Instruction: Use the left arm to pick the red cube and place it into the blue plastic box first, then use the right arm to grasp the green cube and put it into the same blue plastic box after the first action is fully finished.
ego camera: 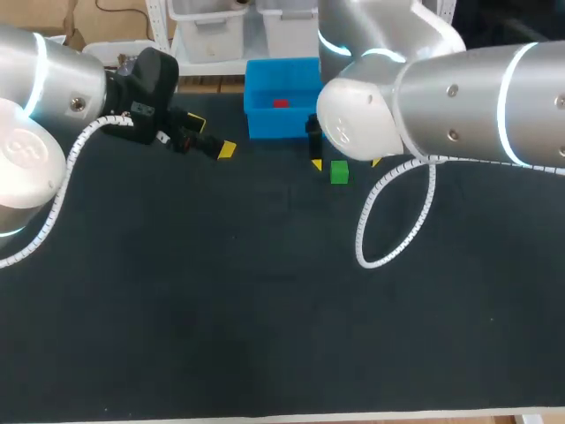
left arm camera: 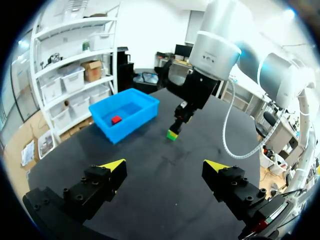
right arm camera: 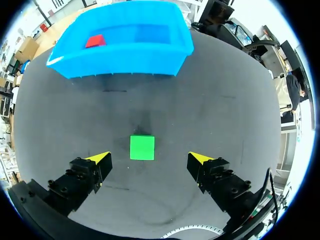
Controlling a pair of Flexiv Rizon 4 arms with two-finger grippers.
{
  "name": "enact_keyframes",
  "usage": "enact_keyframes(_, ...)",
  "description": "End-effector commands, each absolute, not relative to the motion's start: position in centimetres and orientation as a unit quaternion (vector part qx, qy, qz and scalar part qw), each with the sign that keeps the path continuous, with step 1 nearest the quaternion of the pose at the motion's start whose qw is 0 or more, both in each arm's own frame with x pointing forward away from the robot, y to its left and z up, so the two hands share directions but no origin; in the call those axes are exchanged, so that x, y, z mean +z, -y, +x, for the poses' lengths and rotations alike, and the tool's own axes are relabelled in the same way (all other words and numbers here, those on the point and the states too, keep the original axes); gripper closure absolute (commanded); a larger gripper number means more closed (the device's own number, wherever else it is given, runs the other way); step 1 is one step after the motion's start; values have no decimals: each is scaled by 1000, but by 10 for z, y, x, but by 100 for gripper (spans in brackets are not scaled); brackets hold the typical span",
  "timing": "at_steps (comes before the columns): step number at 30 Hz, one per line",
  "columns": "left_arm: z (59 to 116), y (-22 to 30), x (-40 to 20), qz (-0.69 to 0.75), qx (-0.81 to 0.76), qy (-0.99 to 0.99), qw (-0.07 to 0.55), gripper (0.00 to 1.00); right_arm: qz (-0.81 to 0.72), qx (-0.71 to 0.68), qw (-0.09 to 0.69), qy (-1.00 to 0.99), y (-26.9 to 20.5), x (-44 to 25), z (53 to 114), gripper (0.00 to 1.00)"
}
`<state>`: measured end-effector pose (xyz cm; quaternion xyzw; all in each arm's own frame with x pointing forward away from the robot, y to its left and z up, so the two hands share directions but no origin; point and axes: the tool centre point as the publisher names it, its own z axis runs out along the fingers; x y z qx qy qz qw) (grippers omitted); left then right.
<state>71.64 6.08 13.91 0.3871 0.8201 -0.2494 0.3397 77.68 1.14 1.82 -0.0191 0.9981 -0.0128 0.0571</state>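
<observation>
Left end effector: released, fingers spread wide, nothing between them, held over the black tabletop. Its wrist view shows both yellow tips clear of everything. The blue box sits well ahead of it. The red cube lies inside the box on the floor, apart from the walls. Also ahead of the left end effector, just beside the box but not touching it, is the green cube, flat on the tabletop. Right end effector: released too, pointing down over the green cube, one finger to each side of it. In the right wrist view there is a gap at both tips, neither touching, and the cube lies slightly ahead of the tips. The box stands ahead of this end effector, past the green cube, with the red cube near one end of it.
</observation>
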Motion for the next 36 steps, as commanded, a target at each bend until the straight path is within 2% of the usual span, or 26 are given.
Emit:
enact_keyframes(1,716,-62,137,388,-253,-817,344,0,-24,-16,53,-998,-19,9,780,0)
enact_keyframes(24,716,-62,137,388,-253,-817,344,0,-25,-18,41,-999,-20,-16,796,0)
enact_keyframes(25,716,-62,137,388,-253,-817,344,0,-25,-18,40,-999,-20,-16,796,55)
enact_keyframes(26,716,-62,137,388,-253,-817,344,0,-24,-18,40,-999,-21,-17,796,74)
enact_keyframes(27,716,-62,137,388,-253,-817,344,0,-23,-17,39,-999,-22,-17,796,100)
enact_keyframes(36,716,-62,137,388,-253,-817,344,0,-22,-19,34,-999,-24,-19,791,100)
